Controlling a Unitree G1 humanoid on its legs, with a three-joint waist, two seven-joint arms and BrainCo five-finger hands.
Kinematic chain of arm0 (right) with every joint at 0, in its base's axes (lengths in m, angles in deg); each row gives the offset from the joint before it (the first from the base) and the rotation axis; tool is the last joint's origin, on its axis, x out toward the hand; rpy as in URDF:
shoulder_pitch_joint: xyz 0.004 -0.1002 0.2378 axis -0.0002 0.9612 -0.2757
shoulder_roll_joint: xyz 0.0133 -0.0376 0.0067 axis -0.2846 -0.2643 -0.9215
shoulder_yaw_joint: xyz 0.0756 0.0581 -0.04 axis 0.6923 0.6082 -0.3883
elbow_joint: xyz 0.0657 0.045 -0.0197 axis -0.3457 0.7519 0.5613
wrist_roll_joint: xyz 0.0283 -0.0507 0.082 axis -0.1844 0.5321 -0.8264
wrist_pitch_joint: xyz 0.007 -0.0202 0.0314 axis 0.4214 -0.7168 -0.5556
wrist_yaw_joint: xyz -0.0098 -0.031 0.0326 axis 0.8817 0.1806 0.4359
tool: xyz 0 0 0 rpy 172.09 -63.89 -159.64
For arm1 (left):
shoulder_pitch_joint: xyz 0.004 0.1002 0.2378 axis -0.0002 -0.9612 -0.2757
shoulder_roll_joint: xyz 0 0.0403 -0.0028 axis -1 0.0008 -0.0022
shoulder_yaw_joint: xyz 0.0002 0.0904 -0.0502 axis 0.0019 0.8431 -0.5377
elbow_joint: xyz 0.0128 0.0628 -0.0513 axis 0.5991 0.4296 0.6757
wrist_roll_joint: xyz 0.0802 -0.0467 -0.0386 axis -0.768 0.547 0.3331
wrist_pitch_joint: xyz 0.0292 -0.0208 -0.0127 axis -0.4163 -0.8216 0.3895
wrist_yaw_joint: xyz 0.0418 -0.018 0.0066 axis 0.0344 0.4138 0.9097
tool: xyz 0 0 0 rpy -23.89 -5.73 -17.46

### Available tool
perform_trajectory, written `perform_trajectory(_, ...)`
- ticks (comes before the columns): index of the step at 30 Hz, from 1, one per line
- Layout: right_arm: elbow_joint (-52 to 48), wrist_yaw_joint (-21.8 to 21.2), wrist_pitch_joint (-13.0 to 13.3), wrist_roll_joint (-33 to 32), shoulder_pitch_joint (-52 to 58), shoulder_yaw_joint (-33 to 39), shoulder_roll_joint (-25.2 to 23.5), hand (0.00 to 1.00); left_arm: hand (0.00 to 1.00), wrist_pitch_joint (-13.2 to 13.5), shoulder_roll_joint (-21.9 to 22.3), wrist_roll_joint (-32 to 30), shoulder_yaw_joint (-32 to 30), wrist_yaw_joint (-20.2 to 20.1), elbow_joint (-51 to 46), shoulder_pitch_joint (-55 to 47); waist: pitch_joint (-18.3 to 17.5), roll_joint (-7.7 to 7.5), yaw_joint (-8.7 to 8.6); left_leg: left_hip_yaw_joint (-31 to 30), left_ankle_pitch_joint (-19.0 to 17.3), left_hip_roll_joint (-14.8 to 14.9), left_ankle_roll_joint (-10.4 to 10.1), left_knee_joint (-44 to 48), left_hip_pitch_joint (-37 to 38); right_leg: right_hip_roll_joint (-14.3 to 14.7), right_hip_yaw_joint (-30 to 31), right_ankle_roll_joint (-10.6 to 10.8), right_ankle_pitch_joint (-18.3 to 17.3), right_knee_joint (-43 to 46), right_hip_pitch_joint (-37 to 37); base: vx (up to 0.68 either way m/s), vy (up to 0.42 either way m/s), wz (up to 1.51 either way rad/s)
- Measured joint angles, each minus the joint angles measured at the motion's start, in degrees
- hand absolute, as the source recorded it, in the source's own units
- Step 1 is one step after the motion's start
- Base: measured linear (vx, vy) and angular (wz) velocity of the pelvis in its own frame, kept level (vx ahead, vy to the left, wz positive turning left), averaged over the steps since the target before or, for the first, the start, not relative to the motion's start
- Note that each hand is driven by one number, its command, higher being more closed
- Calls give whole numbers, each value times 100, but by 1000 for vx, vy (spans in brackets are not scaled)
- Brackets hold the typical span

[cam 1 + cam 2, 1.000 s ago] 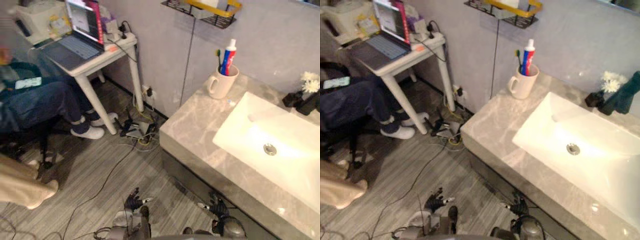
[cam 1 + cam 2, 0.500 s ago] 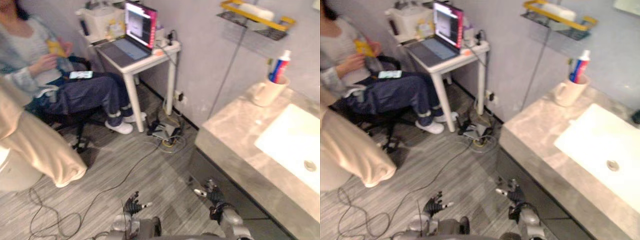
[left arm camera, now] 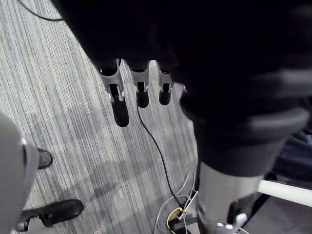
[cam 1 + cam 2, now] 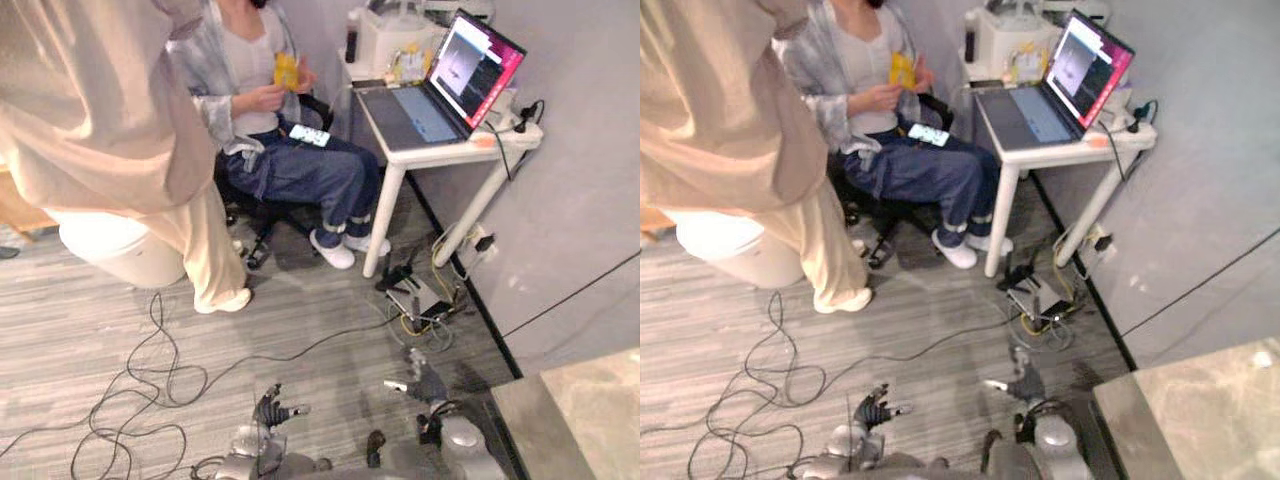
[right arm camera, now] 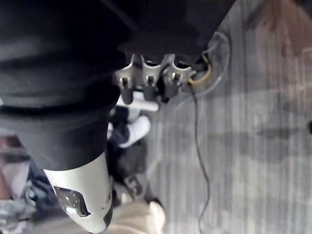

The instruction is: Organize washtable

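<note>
Seated person [image 4: 290, 150], standing person [image 4: 100, 120], table [image 4: 450, 153] ahead

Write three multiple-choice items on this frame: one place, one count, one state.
1. Where is the open laptop? A in a sink; B on the white table; C on a shelf.
2. How many people show? A one; B two; C three.
3. The left hand and right hand are: A shut on a towel; B holding a cup; C open, empty.
B: it sits on the tabletop. B: one seated person, one standing person. C: the fingers hang relaxed, holding nothing.
</note>
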Motion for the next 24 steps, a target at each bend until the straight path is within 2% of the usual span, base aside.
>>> perform_trajectory(3, 3, -98, -105, -9, 2, 2, -12, 0, 0, 39, 1, -23, 86, 0, 17, -30, 7, -59, 68, -359, 79, 3, -118, 17, 41, -44, -441, -32, 46, -333, 338, 90, -51, 90)
perform_trajectory(6, 147, -94, -111, -83, -185, 47, -9, 0, 0, 67, -20, -55, 126, -3, 1, -121, 11, -82, 63, -280, 246, -89, -392, 147, -69, -200, -879, -7, 113, -619, 639, 34, 11, 79)
perform_trajectory(7, 285, -90, -126, -185, -323, 114, -57, 0, 0, 121, -28, -82, 199, -6, -27, -116, 55, -58, 70, 482, 118, 11, -629, 326, -253, -296, -1054, -25, 171, -718, 714, -4, 40, 69)
perform_trajectory(8, 312, -77, -129, -226, -352, 134, -49, 0, 0, 154, -26, -82, 204, -7, -33, -118, 75, -1, 68, 1093, 29, 200, -504, 416, -359, -283, -1133, -25, 171, -695, 708, -46, 68, 73)
perform_trajectory(9, 379, -75, -134, -234, -473, 167, -23, 0, 0, 151, -3, -85, 217, -16, -32, -122, 109, 172, 46, 2304, -142, 579, -344, 601, -533, -198, -1253, -8, 156, -543, 661, -70, 66, 55)
perform_trajectory(10, 493, -74, -146, -235, -566, 173, -17, 0, 0, 148, 11, -99, 228, -18, -79, -144, 116, 262, 52, 2849, -153, 680, -186, 753, -624, -131, -1180, 83, 39, -433, 608, -72, 73, 53)
perform_trajectory(11, 505, -81, -159, -234, -565, 154, -44, 0, 0, 154, -36, -117, 223, -13, -137, -157, 112, 176, 65, 2864, -134, 638, -176, 807, -648, -170, -1080, 133, -25, -454, 599, -49, 67, 44)
perform_trajectory(12, 588, -96, -172, -235, -536, 155, -89, 0, 0, 172, -82, -133, 224, -12, -161, -160, 114, 161, 113, 2833, -111, 619, -139, 724, -682, -200, -1073, 146, -26, -546, 600, -57, 61, 32)
perform_trajectory(14, 722, -91, -192, -234, -548, 184, -140, 0, 0, 162, -112, -145, 222, -17, -153, -192, 109, 164, 113, 2746, 36, 506, 100, 213, -512, -199, -1047, 176, 8, -615, 578, -77, 68, 25)
perform_trajectory(15, 847, -89, -194, -225, -551, 216, -152, 0, 0, 162, -112, -143, 225, -22, -149, -213, 101, 151, 69, 2676, 195, 391, 283, -147, -404, -259, -1011, 188, -2, -480, 476, -61, 55, 23)
perform_trajectory(17, 1088, -83, -212, -189, -564, 217, -157, 0, 0, 163, -133, -146, 233, -32, -142, -206, 123, 107, 54, 2575, 249, 208, 308, -290, -423, -510, -1025, 335, -235, 166, 155, -95, 60, 33)
perform_trajectory(19, 1234, -83, -243, -108, -484, 208, -173, 0, 0, 162, -175, -163, 298, -29, -130, -213, 137, 84, 6, 2409, 303, 28, 377, -283, -367, -698, -888, 372, -421, 797, -26, -76, 46, 49)
perform_trajectory(21, 1235, -90, -240, -12, -457, 190, -255, 0, 0, 165, -211, -259, 311, -34, -127, -264, 134, 85, -103, 2096, 393, -23, 403, -330, -336, -671, -415, 353, -505, 844, -26, -9, -2, 69)
perform_trajectory(22, 1235, -91, -239, -10, -459, 186, -269, 0, 0, 169, -214, -259, 309, -34, -129, -265, 134, 89, -92, 2018, 423, -20, 367, -355, -340, -636, -296, 345, -516, 840, -41, 8, -48, 77)
perform_trajectory(23, 1242, -89, -235, -10, -465, 162, -278, 0, 0, 172, -217, -260, 308, -33, -129, -266, 131, 99, -96, 1795, 474, -8, 295, -403, -356, -539, -69, 360, -550, 861, -100, 15, -79, 82)
perform_trajectory(24, 1259, -86, -230, -10, -462, 158, -278, 0, 0, 174, -217, -273, 308, -33, -127, -272, 125, 115, -103, 1523, 531, -2, 324, -412, -381, -404, 255, 453, -612, 980, -228, 22, -98, 90)
